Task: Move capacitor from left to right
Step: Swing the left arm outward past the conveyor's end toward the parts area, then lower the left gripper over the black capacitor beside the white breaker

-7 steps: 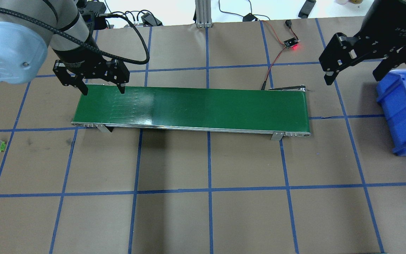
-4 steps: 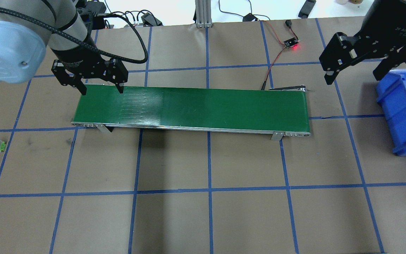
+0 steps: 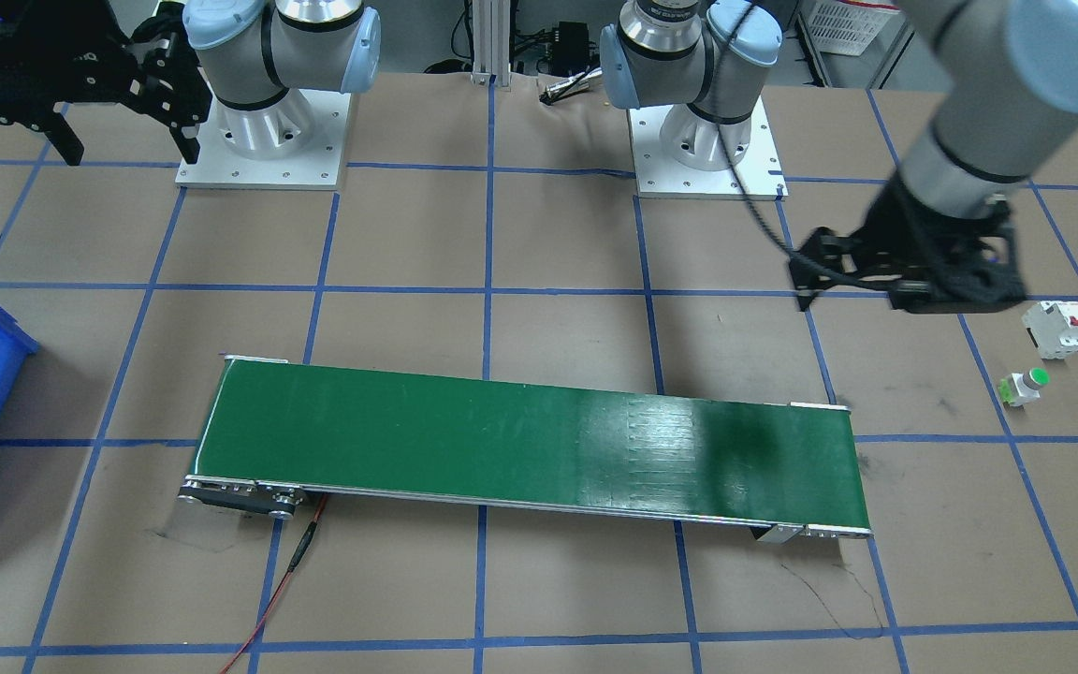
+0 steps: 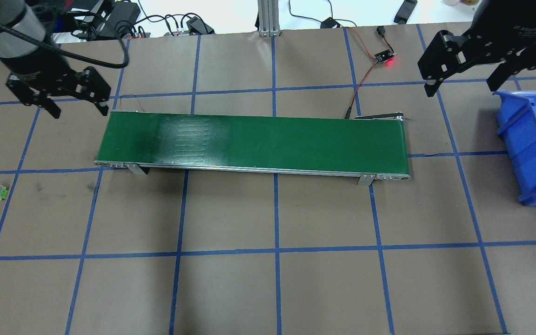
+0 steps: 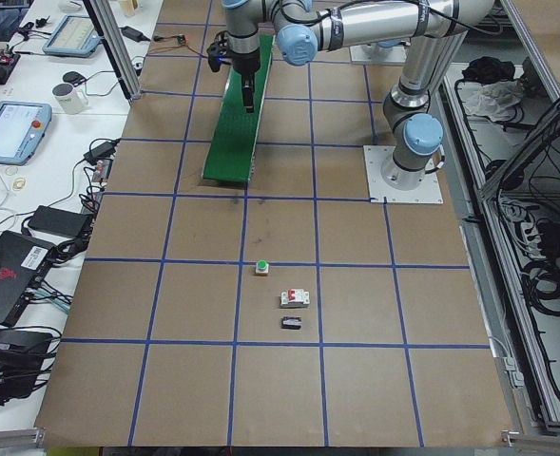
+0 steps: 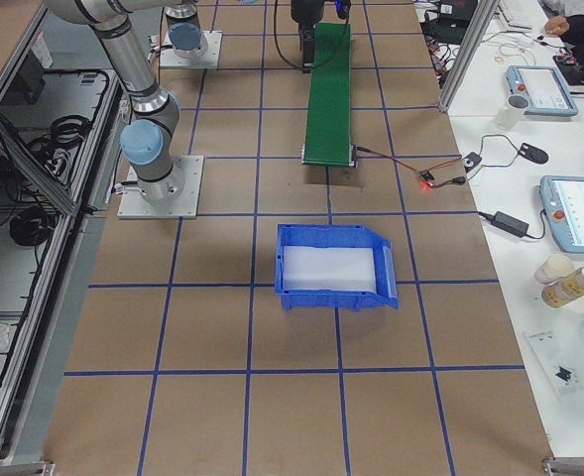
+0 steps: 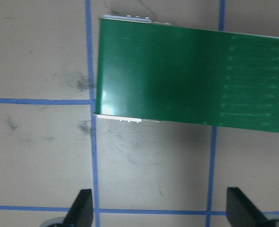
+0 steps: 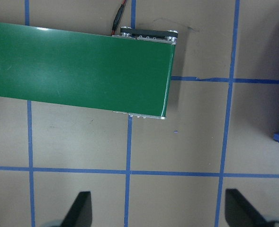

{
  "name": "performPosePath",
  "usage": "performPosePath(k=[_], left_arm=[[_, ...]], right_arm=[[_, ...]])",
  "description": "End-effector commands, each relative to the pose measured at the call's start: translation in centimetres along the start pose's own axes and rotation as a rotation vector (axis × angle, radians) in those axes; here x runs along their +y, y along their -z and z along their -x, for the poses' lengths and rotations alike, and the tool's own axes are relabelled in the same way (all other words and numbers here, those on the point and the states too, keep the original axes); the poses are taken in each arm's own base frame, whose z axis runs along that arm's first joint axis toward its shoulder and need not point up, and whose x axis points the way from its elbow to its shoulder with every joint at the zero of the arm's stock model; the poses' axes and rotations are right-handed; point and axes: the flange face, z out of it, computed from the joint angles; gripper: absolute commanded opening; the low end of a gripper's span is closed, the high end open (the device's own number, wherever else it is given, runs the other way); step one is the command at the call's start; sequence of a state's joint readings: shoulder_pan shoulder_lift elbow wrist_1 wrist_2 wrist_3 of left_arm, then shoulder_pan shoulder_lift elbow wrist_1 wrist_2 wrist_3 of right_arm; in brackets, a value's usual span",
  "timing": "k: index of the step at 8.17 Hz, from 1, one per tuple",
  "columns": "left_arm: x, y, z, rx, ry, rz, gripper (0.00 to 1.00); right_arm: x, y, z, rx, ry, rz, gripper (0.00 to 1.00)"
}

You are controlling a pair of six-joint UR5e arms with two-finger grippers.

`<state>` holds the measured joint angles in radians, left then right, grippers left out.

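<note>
Swung off the belt toward nine o'clock, the left gripper hangs spread, empty; the capacitor, probably light and rigid, wants a mid-body pinch.

We see silver-grey arms with pale blue joint caps on screwed white base plates, a braided black cable, a black left gripper and right gripper.
</note>
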<state>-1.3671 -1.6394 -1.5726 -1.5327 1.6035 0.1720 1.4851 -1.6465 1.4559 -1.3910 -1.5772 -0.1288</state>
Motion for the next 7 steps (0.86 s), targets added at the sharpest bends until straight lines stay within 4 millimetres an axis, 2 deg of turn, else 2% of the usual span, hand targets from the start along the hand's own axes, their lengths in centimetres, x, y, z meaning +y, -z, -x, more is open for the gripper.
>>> performPosePath(k=[1,3,4,6,7], left_arm=[[0.6,0.4,12.6,-0.081,-0.006,0.024,1.0],[2.5,0.8,22.4,-0.111,-0.068,0.0,1.0],[3.8,0.8,26.8,-0.132,-0.107,-0.012,1.0],[7.8,-1.6,37.4,-0.126,-0.094,0.009,1.0],[9.4,-3.6,42.0,-0.128,-0.082,0.01,1.0]], right_arm=[[-0.6,-0.3,0.0,0.0,0.001,-0.015,1.0],[-0.8,-0.6,-0.1,-0.002,0.0,-0.02,1.0],[-0.7,-1.4,-0.1,-0.002,-0.002,0.001,1.0],[-0.7,-2.1,0.0,-0.005,-0.008,0.013,1.0],[-0.6,-2.4,0.0,-0.005,-0.008,0.016,1.0]])
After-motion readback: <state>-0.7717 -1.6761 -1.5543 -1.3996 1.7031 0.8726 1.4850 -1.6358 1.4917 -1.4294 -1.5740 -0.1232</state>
